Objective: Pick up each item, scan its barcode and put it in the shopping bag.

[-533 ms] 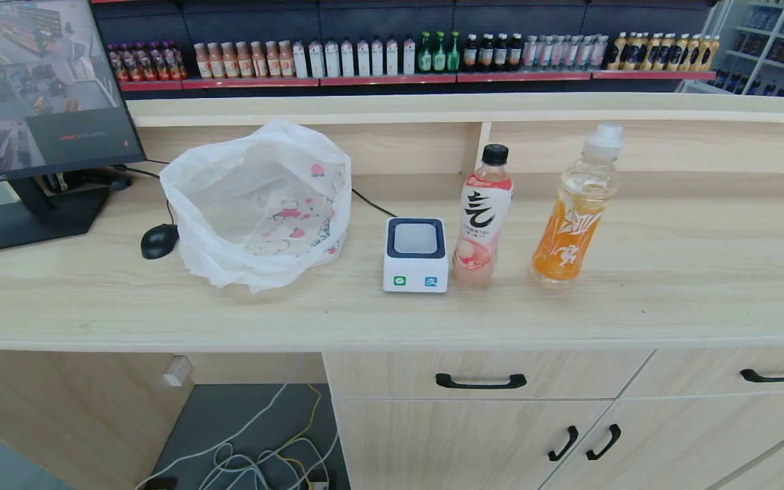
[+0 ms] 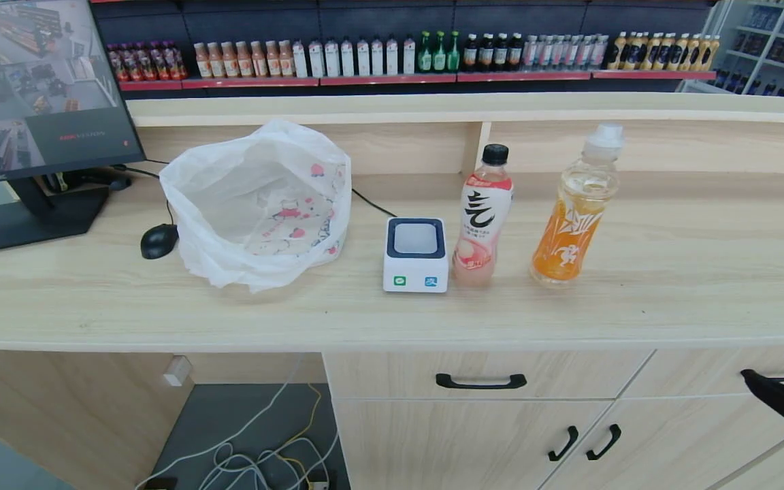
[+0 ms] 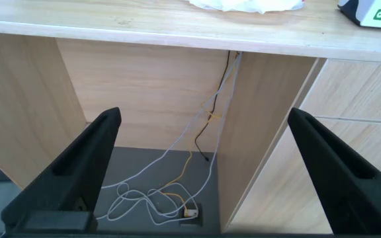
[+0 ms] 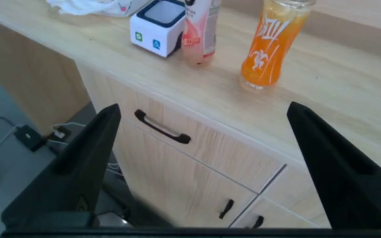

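Crinkled plastic shopping bag (image 2: 256,204), boxy scanner (image 2: 415,255); left tool (image 3: 204,116), right tool (image 4: 204,112) spread wide.

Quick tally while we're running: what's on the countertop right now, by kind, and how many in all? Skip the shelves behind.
Bottles: 2 (pink bottle, orange bottle)
Scanner: 1
Shopping bag: 1
Mouse: 1
Monitor: 1
Total: 6
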{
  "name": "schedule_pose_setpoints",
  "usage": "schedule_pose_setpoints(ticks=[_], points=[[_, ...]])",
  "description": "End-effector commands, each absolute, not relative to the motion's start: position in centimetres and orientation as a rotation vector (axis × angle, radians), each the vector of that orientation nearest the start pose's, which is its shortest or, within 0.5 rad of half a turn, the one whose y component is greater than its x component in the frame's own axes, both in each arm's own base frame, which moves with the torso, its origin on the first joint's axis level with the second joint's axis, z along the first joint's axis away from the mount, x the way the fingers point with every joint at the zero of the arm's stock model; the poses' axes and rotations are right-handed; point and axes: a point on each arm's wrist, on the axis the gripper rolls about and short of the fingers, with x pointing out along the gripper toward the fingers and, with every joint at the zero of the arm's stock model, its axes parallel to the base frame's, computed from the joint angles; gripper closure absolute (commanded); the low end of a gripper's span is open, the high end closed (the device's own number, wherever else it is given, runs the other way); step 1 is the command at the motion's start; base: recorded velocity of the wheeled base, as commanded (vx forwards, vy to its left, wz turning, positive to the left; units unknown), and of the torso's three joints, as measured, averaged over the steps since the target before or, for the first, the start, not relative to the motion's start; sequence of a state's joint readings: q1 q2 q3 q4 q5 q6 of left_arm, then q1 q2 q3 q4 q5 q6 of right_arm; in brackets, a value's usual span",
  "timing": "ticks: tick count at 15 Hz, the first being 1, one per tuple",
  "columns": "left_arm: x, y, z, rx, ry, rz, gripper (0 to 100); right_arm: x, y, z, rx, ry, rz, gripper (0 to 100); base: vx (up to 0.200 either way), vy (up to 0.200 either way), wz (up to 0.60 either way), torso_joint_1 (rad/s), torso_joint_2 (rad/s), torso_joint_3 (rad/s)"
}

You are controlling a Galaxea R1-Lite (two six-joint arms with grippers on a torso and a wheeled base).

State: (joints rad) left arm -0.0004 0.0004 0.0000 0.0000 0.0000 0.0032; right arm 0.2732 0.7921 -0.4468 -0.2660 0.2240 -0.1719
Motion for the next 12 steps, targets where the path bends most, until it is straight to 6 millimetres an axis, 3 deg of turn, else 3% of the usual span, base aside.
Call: schedule_pose_setpoints(ticks=[1, 5, 12], points=[[-2.3, 0.0, 7.5, 0.003, 0.0, 0.0, 0, 9.3, 3.3, 21.4, -0.173, 0.103, 0.524, 0, 0.0, 0.0, 0.0, 0.0, 0.0, 0.0], [-2.3, 0.0, 7.5, 0.003, 0.0, 0.0, 0, 10.7, 4.2, 21.2, -0.175, 0.107, 0.568, 0, 0.0, 0.0, 0.0, 0.0, 0.0, 0.0], [-2.3, 0.0, 7.5, 0.003, 0.0, 0.0, 0, 15.5, 6.6, 21.0, -0.172, 0.036, 0.601, 0, 0.0, 0.0, 0.0, 0.0, 0.0, 0.0]])
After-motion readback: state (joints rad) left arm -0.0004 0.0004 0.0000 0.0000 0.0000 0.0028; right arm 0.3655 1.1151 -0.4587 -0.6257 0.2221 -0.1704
